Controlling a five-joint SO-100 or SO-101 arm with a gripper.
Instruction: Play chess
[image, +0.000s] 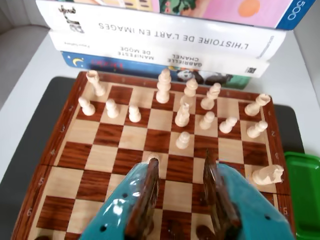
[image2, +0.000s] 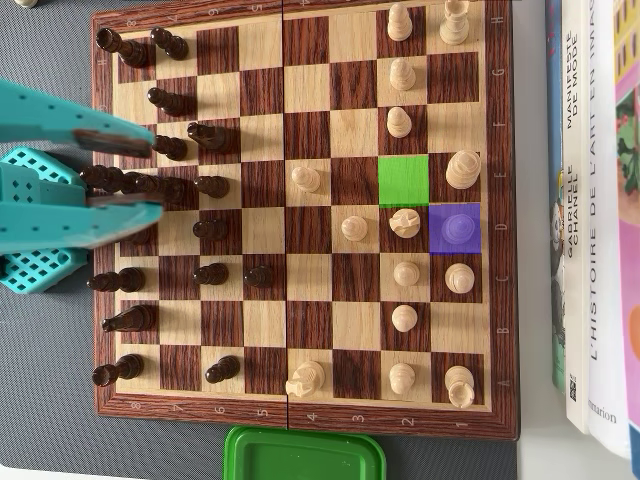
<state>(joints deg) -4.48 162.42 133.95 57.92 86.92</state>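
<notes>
Gripper (image: 182, 165) is hanging over the dark side of the chessboard (image2: 265, 330), teal arm coming in from the left edge in the overhead view. Fingers (image: 145, 200) are standing wide apart, gripping nothing; bare squares are showing between them in the wrist view.

Light pieces are sitting at the far end of the board, near the stack of books (image: 165, 37). Two squares are being marked in the overhead view: a green square (image2: 403, 181), empty, and a purple square (image2: 455, 228) with a light piece (image2: 458, 228) on it. Likely reading: that piece is meant to go to the green square, diagonally adjacent. This is a judgement only.

A light knight (image: 267, 175) is standing at the board's right edge in the wrist view, close to the green tray (image: 305, 190).

Risks from here:
- Dark pieces (image2: 190, 185) are crowding right under the arm; a low sweep toward the far end could be knocking several over.
- The marked piece has neighbours touching distance away on adjoining squares; fingers opened this wide could be clipping the piece (image2: 404, 221) just beside it on descent.
- Rounded, smooth pieces may be slipping if the grip lands off-centre.
- The books are standing near the far edge, limiting overshoot room.
</notes>
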